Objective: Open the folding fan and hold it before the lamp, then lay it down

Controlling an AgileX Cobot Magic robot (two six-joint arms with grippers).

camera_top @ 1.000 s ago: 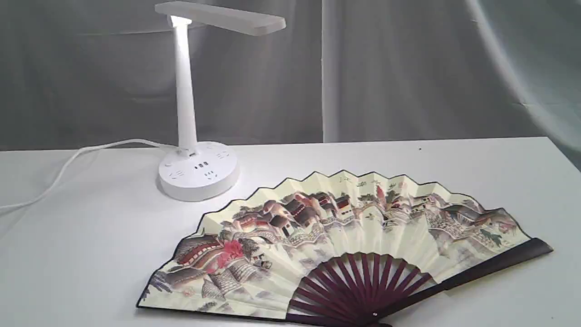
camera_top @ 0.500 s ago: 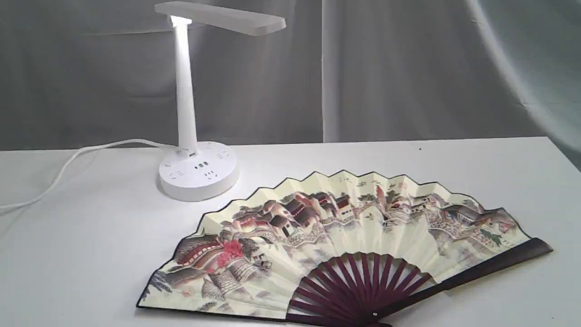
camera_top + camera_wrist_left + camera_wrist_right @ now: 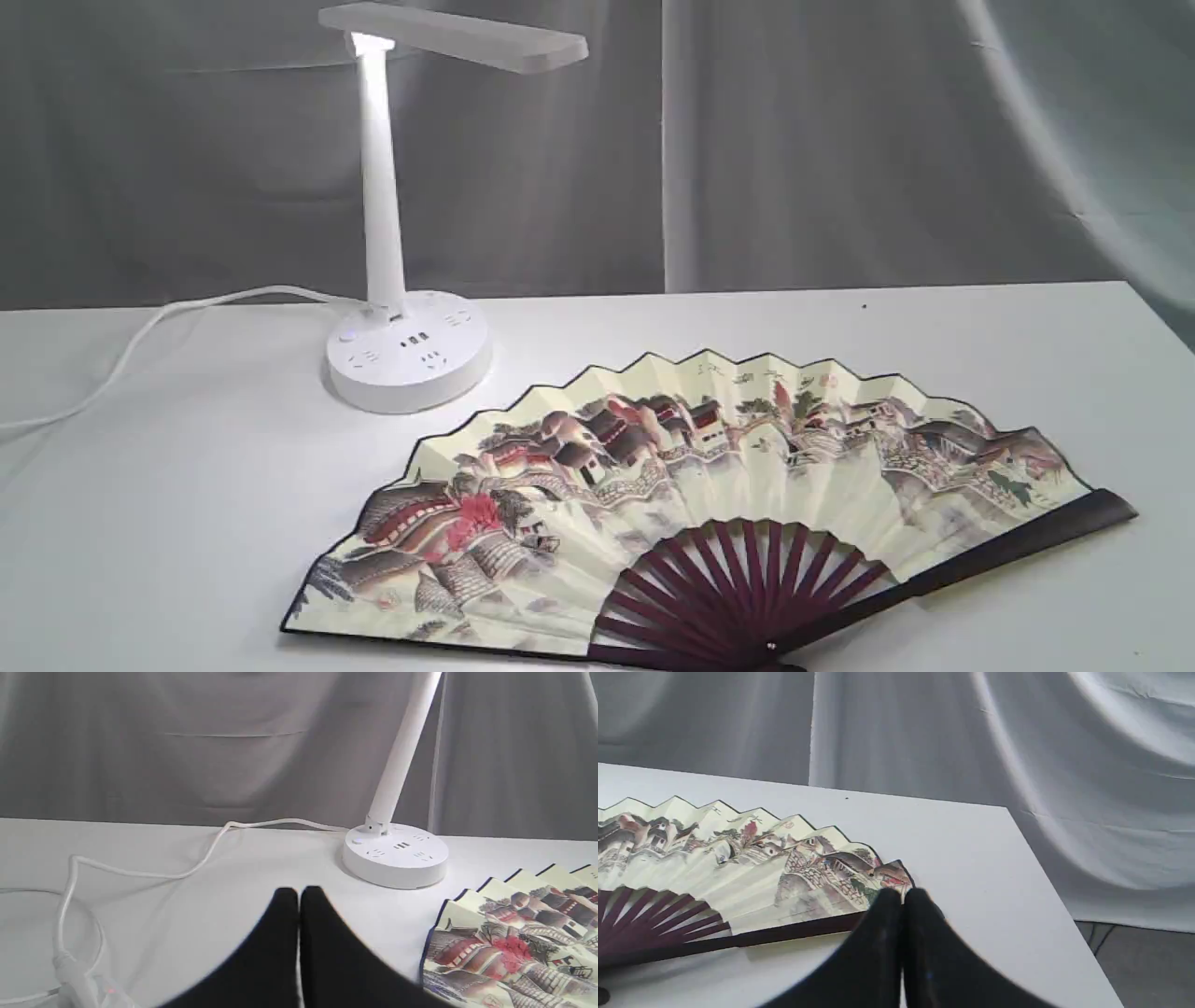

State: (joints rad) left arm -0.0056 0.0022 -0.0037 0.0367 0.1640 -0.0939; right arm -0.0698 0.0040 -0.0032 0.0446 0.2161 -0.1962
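- On the table (image 3: 187, 485), in front of and to the right of the lamp (image 3: 383, 233), the fan (image 3: 709, 504) lies flat and fully spread. Its painted side faces up and its dark ribs point toward the near edge.
- Change over the last second: none found. The fan, the lamp and its cord (image 3: 140, 336) sit exactly as before, and no arm shows in the exterior view.
- Left gripper (image 3: 299, 896): jaws pressed together, empty, above bare table near the lamp base and apart from the fan.
- Right gripper (image 3: 902, 896): jaws pressed together, empty. Its tip appears over the fan's outer right end, and contact cannot be confirmed.
- Lamp head appears lit at the stem joint.
- Assessment: the fan is open, laid down and released, and the scene is static, so the task appears complete. No further handling seems required.
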